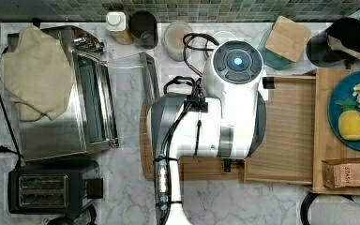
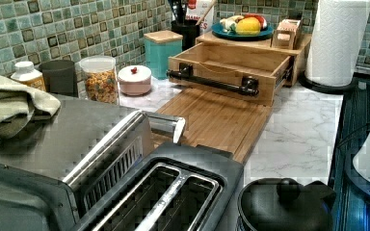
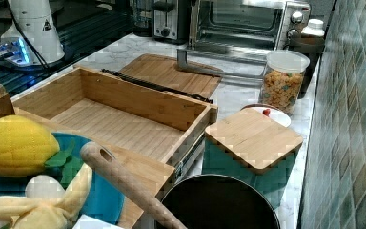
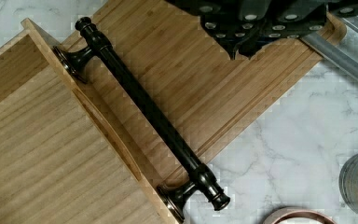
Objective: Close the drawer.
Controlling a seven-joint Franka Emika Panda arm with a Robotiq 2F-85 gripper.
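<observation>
The drawer (image 2: pixel 231 65) is pulled well out of its bamboo stand (image 2: pixel 298 48), open & empty inside, flat grained bottom showing. Its dark bar handle (image 4: pixel 149 112) runs along the front wall, on two round mounts. In the top view the drawer (image 1: pixel 281 133) sits at abt 3 o'clock from the arm (image 1: pixel 206 126), w/ the arm's white body covering the drawer's front edge. In the wrist view the jaws (image 4: pixel 256 18) are a dark shape above the cutting board (image 4: pixel 205 79), at abt 1 o'clock from the handle's middle, apart from the handle, not touching it. Can't tell if the jaws are released or clenched; nothing seen betw. them.

The cutting board (image 2: pixel 212 120) lies flat on the desk, right in front of the drawer, its edge running under the handle.

Desk (image 2: pixel 298 134) is white marble w/ grey veins. Back wall is green mosaic tile (image 2: pixel 77 29). On top of the stand: blue plate (image 2: pixel 243 32) w/ toy fruit, & a small box. In the left view, a paper towel roll (image 2: pixel 337 38) stands at 3 o'clock from the stand; a teal canister w/ bamboo lid (image 2: pixel 163 48), a pink lidded bowl (image 2: pixel 135 79) & a jar of cereal (image 2: pixel 99 79) line the wall toward 9 o'clock. A toaster oven (image 1: pixel 70 112) w/ a cloth (image 1: pixel 35 75) on top and a black toaster (image 1: pixel 51 190) sit at the top view's left.
</observation>
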